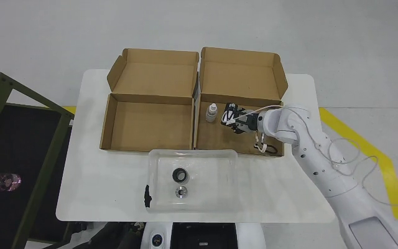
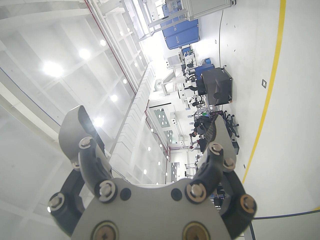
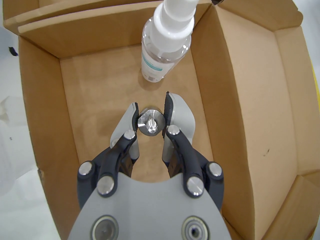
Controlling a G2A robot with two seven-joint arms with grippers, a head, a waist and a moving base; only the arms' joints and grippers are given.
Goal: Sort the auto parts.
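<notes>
At the right-hand box, the right claw is closed to a narrow gap on a small round metal part with a central stud. Both pads bear on the part's rim. Whether the part sits on the cardboard or hangs above it cannot be determined. A spray bottle stands upright just beyond the claw tips, near them but apart.

The left claw is spread wide, holds nothing and points away from the desk.

A clear tray in front of the boxes holds a black ring and a second metal piece. The left-hand box shows bare floor.

Assessment: the step in hand is judged to be setting the metal part down in the right-hand box.

Recommendations:
- Seat the part on the floor before parting the pads, so it neither drops nor rolls.
- Open only as far as release needs. The bottle is tall and narrow and would likely tip at a nudge.
- Withdraw straight up, clear of the bottle cap and the box wall.
</notes>
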